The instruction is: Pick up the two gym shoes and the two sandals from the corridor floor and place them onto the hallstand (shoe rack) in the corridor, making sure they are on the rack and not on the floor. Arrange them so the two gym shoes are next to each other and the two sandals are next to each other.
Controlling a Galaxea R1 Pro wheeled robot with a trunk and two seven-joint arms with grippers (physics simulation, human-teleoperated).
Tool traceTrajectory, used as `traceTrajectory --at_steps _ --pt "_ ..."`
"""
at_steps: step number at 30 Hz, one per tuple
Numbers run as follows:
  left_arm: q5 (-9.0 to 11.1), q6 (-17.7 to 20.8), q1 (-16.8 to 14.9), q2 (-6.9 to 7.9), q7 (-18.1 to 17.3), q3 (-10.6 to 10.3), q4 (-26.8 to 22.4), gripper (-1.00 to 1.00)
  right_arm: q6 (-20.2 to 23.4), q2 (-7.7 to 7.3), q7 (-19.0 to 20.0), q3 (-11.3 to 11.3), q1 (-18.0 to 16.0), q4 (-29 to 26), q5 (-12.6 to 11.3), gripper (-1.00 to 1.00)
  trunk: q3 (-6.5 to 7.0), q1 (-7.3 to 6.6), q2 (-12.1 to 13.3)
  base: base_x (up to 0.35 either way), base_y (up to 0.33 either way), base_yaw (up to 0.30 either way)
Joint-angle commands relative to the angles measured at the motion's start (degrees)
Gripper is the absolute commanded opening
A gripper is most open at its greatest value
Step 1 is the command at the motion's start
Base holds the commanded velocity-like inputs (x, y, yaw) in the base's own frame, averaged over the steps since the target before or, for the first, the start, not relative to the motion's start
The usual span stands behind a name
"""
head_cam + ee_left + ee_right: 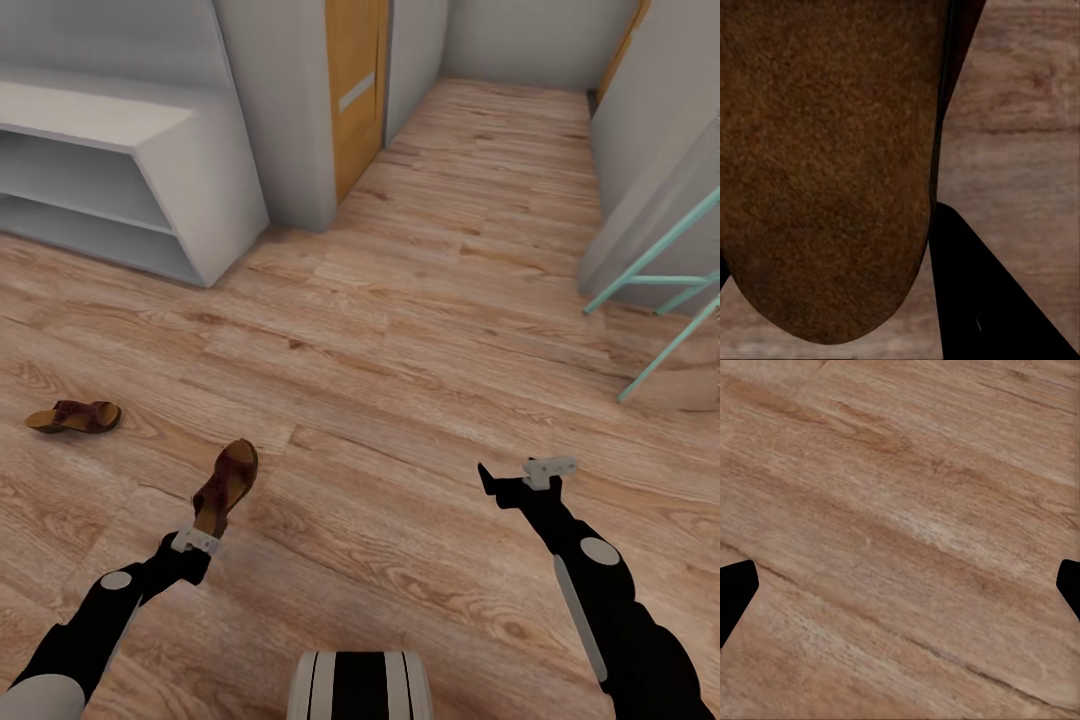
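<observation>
— While the left gripper (203, 535) clenched one sandal (226, 487), where lay its mate?
— The other sandal (74, 416) lay on the floor (420, 330) leftward, crosswise, nearer that arm; right gripper (520, 480) released, hallstand (110, 170) beyond.

Dark-brown sandal (226, 487) with reddish mottled footbed, matching brown second sandal (74, 416), light brown wood-grain corridor floor (420, 330), white-grey hallstand (150, 160), ochre-yellow door (355, 90), pale grey walls (280, 100), teal-green frame (665, 290), black-and-white arms (590, 580).
</observation>
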Motion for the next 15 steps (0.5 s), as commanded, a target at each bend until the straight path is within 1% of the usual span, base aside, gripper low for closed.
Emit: traceTrajectory --at_steps 1,3,4,5,6,7,8,11,14,15 --pt "-0.22 -0.07 0.03 -0.10 -0.52 1.03 -0.04 -1.00 0.30 0.04 0.36 -0.09 -0.02 -0.02 0.21 1.00 0.19 -0.03 0.00 0.000 0.000 0.000" --pt "0.35 -0.03 0.07 -0.07 -0.47 3.26 -0.01 -1.00 0.27 0.10 0.31 -0.15 -0.02 -0.02 0.23 1.00 0.63 -0.08 0.03 0.000 0.000 0.000" --pt "0.44 -0.02 0.08 -0.09 -0.47 3.83 0.01 -1.00 0.27 0.09 0.30 -0.19 -0.02 -0.04 0.23 1.00 0.86 -0.11 0.04 0.000 0.000 0.000" --pt "0.56 -0.03 0.08 -0.14 -0.46 4.99 0.10 -1.00 0.26 0.06 0.29 -0.27 -0.02 -0.09 0.23 1.00 1.10 -0.13 0.06 0.000 0.000 0.000" --pt "0.75 -0.06 0.09 -0.39 -0.45 7.50 0.86 -1.00 0.28 -0.18 0.28 -0.39 -0.02 -0.22 0.28 1.00 1.39 -0.16 0.07 0.000 0.000 0.000" --pt "0.79 -0.07 0.06 -0.54 -0.44 8.16 1.60 -1.00 0.30 -0.27 0.28 -0.39 -0.02 -0.25 0.31 1.00 1.69 -0.18 0.08 0.000 0.000 0.000" --pt "3.05 -0.63 0.04 -0.82 2.73 9.29 9.60 -1.00 0.34 -0.79 0.23 -1.14 0.35 1.47 0.81 1.00 2.00 -0.21 0.10 0.000 0.000 0.000" --pt "5.17 -0.89 0.18 -0.83 4.95 9.34 10.98 -1.00 0.23 -0.76 0.23 -2.33 2.08 3.36 0.90 1.00 2.93 -0.29 0.14 0.000 0.000 0.000" --pt "6.29 -1.44 0.57 -0.83 5.71 9.35 11.56 -1.00 -0.13 -0.75 0.28 -2.74 3.38 5.35 0.87 1.00 3.86 -0.36 0.18 0.000 0.000 0.000" --pt "6.92 -2.52 1.05 -0.83 6.03 9.35 12.04 -1.00 -0.78 -0.75 0.31 -2.89 4.15 6.99 0.86 1.00 4.17 -0.39 0.19 0.000 0.000 0.000"
